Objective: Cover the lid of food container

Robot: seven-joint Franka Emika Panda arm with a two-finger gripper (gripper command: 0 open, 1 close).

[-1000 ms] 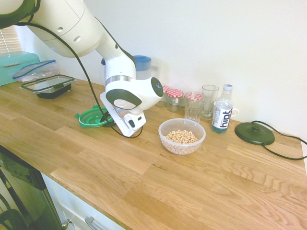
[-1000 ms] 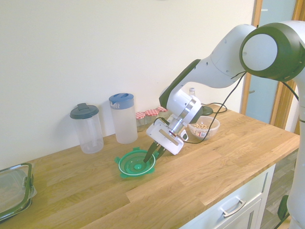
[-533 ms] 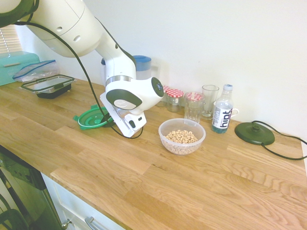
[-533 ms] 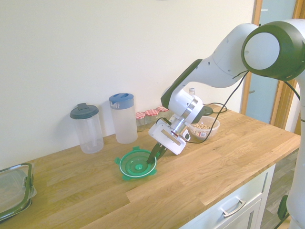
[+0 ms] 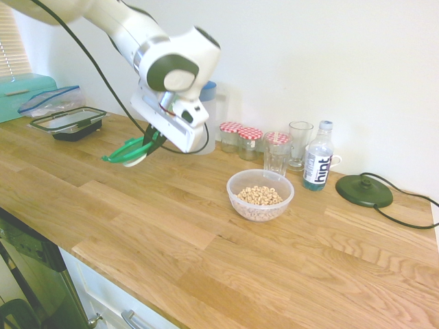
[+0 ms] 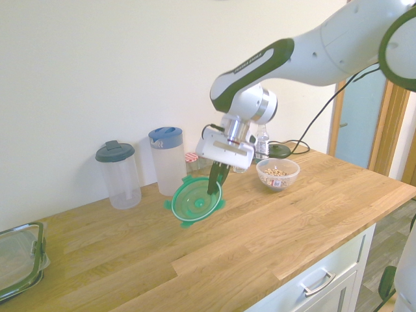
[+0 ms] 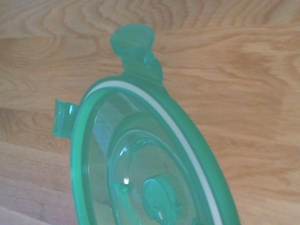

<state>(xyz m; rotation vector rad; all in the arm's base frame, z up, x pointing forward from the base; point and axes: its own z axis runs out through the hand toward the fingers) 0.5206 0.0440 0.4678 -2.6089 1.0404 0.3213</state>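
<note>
the gripper (image 6: 215,184) is closed on one edge of the lid (image 6: 195,199), which hangs tilted in the air above the wooden countertop (image 5: 206,247), well apart from the food container (image 5: 260,195) of cereal rings standing open beside the drinking glasses (image 5: 288,147). the lid appears light, thin and fairly stiff, yet its smooth plastic is likely slippery and, gripped off-centre at the rim, it may swing or pivot between the fingers. a firm pinch on the raised rim between two of the clip tabs (image 7: 133,46) seems the soundest hold, with the lid levelled before it is lowered onto the bowl.
</note>
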